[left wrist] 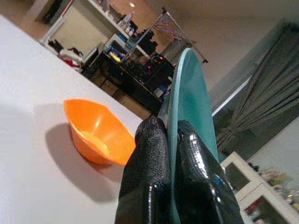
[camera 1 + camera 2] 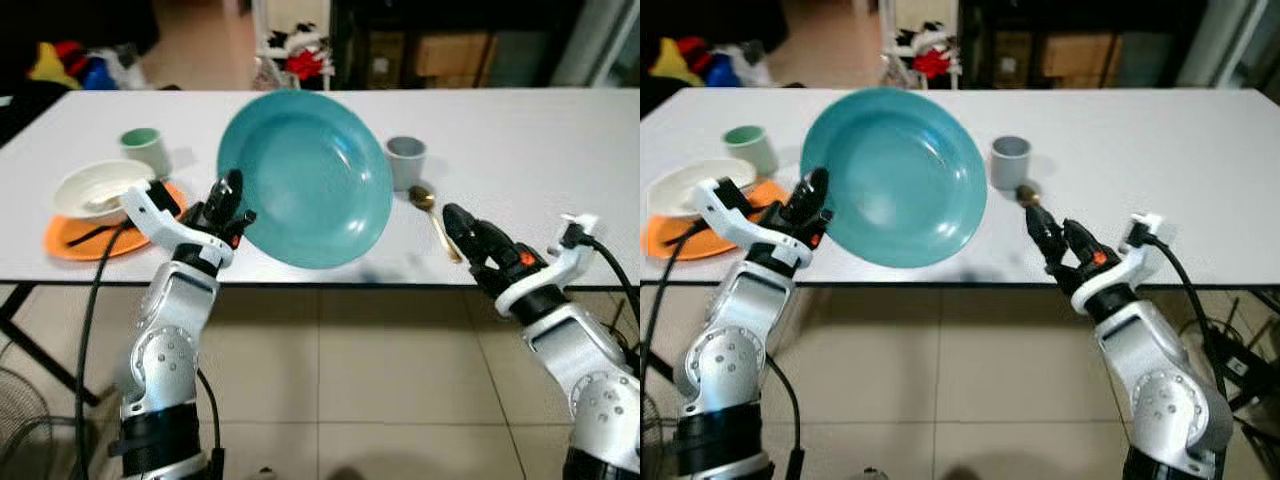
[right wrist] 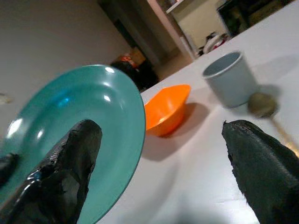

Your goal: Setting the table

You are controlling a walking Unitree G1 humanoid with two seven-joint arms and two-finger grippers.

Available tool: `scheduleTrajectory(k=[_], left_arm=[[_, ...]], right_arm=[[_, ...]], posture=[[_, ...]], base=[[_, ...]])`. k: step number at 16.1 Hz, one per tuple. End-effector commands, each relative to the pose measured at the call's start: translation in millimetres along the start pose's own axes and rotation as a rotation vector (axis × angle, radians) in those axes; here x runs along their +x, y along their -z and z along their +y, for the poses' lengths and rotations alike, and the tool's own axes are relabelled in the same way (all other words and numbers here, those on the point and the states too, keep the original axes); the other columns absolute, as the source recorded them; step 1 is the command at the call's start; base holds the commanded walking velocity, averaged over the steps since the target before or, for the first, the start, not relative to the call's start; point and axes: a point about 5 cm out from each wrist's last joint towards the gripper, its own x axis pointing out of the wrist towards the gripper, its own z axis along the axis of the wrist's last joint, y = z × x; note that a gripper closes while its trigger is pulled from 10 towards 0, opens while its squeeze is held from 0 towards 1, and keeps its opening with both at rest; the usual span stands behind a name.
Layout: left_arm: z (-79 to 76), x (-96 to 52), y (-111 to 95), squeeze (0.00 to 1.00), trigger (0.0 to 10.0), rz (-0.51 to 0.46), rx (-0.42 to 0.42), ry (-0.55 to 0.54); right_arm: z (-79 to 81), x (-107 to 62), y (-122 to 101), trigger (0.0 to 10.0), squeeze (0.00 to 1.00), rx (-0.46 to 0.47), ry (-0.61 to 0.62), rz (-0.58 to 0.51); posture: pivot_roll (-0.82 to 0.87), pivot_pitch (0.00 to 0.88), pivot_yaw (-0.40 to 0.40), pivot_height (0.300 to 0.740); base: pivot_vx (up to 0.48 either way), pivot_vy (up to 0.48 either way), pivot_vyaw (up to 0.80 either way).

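Observation:
A large teal plate (image 2: 305,178) hangs tilted above the white table's (image 2: 530,140) front edge. My left gripper (image 2: 235,198) is shut on the plate's left rim (image 1: 183,84), with one finger on each face. To the plate's right, my right gripper (image 2: 1052,228) is open with nothing in it, just over the front edge near a gold spoon (image 2: 433,215). Behind the spoon stands a grey cup (image 2: 406,160). At the left, a white bowl (image 2: 95,188) sits on an orange plate (image 2: 70,240). A green cup (image 2: 145,150) stands behind them. An orange bowl (image 3: 166,111) sits on the table behind the teal plate.
A black utensil (image 2: 95,233) lies on the orange plate. Tiled floor (image 2: 380,380) lies below the table's front edge, with a fan (image 2: 25,440) at lower left. Shelves and colourful clutter (image 2: 295,50) stand beyond the far edge.

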Motion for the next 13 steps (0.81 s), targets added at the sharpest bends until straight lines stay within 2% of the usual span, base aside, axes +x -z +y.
scheduleTrajectory(k=[1,2,3,5,8,9,10,13], left_arm=[[-13.3,10.2,4,0.00,10.0,0.027,-0.073,0.093],[-14.7,12.5,7,0.00,10.0,0.047,-0.105,0.110],[-18.6,16.6,10,0.00,10.0,0.072,-0.166,0.140],[-23.2,20.9,12,0.00,10.0,0.088,-0.224,0.170],[-27.7,23.1,19,0.00,10.0,0.151,-0.253,0.213],[-30.1,22.7,21,0.00,10.0,0.164,-0.279,0.231],[-31.3,21.7,22,0.00,10.0,0.186,-0.280,0.245],[-29.6,21.1,21,0.00,10.0,0.180,-0.229,0.248]], right_arm=[[3.5,5.7,0,10.0,1.00,0.068,-0.085,0.020],[5.6,7.7,0,10.0,1.00,0.104,-0.129,0.024],[5.5,11.5,2,10.0,0.00,0.144,-0.166,0.044],[3.8,15.9,5,10.0,0.00,0.158,-0.175,0.082],[10.6,22.9,8,10.0,0.00,0.177,-0.208,0.093],[10.6,24.6,10,0.8,0.00,0.180,-0.198,0.103],[12.2,26.0,10,0.0,0.00,0.207,-0.206,0.090],[14.4,27.7,7,0.0,0.00,0.277,-0.218,0.055]], posture=[[0.02,0.000,0.060,0.740],[0.02,0.000,0.066,0.740],[0.02,0.000,0.068,0.740],[0.02,0.000,0.069,0.740],[0.02,0.000,0.074,0.740],[0.02,0.000,0.074,0.740],[0.03,0.000,0.074,0.740],[0.03,0.000,0.074,0.740]], base=[[0.000,0.000,0.00],[0.000,0.000,0.00],[0.000,0.000,0.00],[0.000,0.000,0.00],[0.000,0.000,0.00],[0.000,0.000,0.00],[0.000,0.000,0.00],[0.000,0.000,0.00]])
